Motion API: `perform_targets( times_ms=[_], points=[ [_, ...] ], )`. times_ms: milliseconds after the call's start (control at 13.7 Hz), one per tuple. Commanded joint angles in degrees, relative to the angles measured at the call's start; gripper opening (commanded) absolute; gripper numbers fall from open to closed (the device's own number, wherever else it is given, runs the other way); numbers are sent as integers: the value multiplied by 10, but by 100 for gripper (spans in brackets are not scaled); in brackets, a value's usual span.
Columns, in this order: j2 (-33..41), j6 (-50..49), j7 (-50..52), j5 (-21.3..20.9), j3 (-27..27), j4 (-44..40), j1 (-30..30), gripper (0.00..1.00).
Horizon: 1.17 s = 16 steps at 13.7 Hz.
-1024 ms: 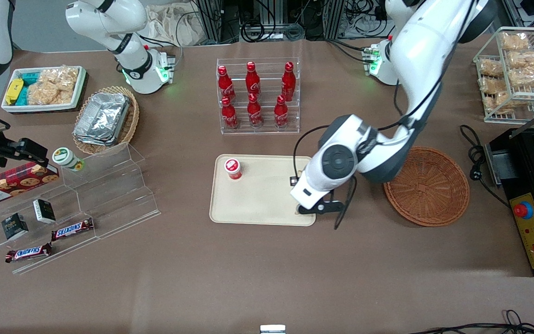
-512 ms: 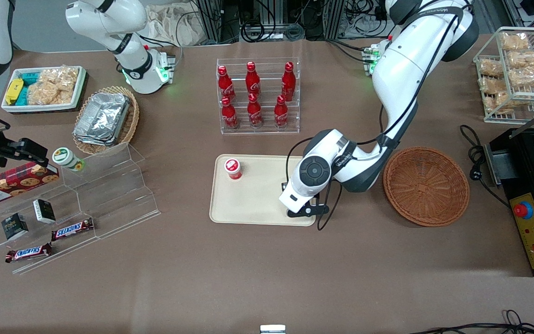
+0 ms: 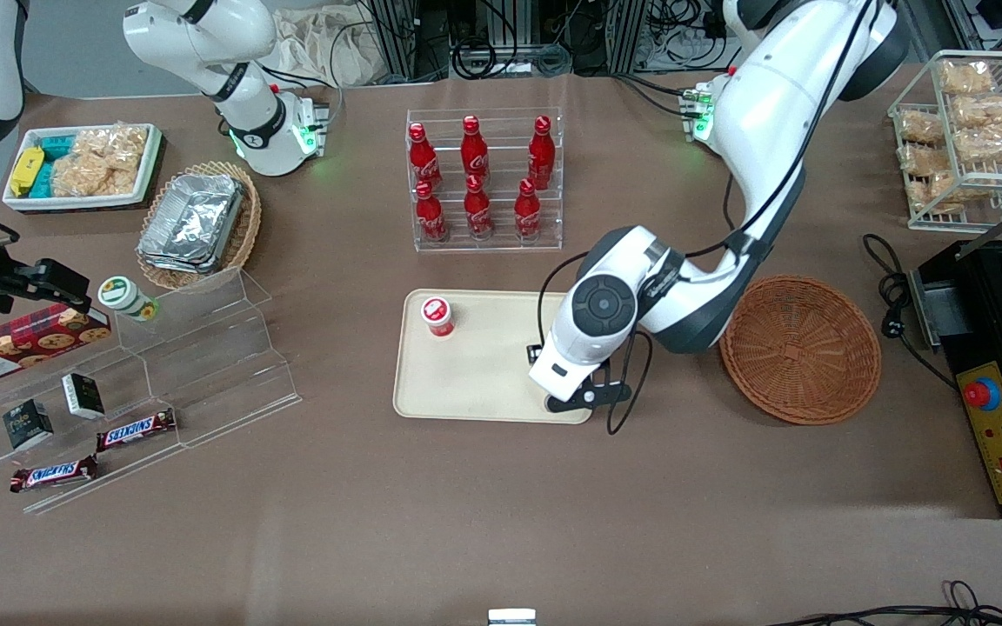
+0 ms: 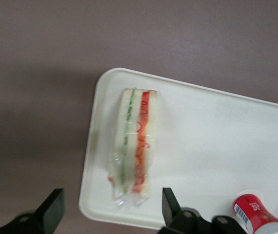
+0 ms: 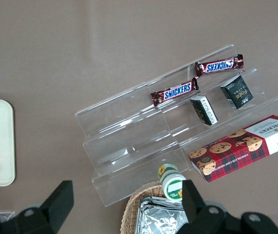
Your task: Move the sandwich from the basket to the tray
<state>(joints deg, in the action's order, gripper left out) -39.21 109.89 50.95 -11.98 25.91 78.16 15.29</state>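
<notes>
On the tray's near corner: the sandwich lies flat in its clear wrap, filling edge showing, close to the rim at the basket end.
Gripper: the gripper hangs straight above the sandwich with its fingers spread wide and nothing between them; they stand clear of the bread on either side.
Just changed: half a second ago the wrist sat lower and tighter over this corner; now it has lifted a little and drifted slightly toward the basket (a retreat, by my reading).
Tray: the tray also carries a red-capped bottle at its farther corner, well apart from the sandwich.
Basket: the basket beside the tray holds nothing.
Meaning: the placement looks done; only pulling the arm away seems left.
</notes>
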Motion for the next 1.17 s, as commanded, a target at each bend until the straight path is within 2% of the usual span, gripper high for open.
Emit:
perform_targets(
  times_ms=[0, 146, 220, 439, 659, 878, 1098],
  points=[
    [83, -90, -2, 2, 25, 19, -74, 100],
    [135, -128, -69, 26, 29, 40, -99, 100],
    [168, -129, -108, 40, 11, 76, -111, 100],
    [289, -114, -238, 95, -86, 186, -106, 100],
    [377, -120, -349, 107, -157, 255, -105, 100],
    [389, -163, -408, 105, -198, 249, -108, 100],
    [369, -168, -453, 97, -199, 204, -114, 100]
  ],
)
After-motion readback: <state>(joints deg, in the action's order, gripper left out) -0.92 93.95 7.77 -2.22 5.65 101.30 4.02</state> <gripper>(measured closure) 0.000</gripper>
